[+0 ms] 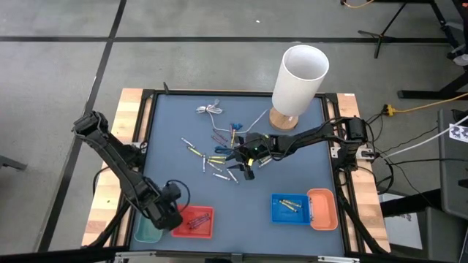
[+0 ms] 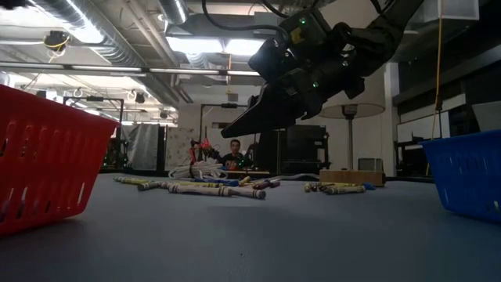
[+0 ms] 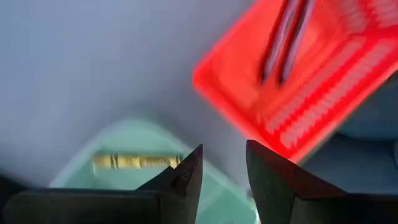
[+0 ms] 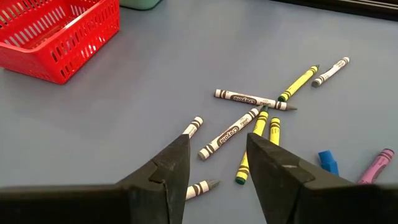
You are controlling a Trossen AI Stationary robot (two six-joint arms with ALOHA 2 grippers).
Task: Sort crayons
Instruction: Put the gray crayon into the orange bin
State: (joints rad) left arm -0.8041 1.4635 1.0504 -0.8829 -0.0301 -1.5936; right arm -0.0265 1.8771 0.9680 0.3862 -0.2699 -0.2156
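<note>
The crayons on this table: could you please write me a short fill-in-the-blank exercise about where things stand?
1. The left gripper hovers over the ____ tray, where one crayon lies.
2. The right gripper hangs with open fingers above the loose ____.
3. Beside the orange tray sits a ____ basket.

Missing words: green; crayons; blue

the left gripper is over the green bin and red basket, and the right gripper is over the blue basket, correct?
Not quite. The left gripper is indeed over the green bin and red basket, but the high view shows the right gripper over the loose crayons at mid-table, not the blue basket.
</note>
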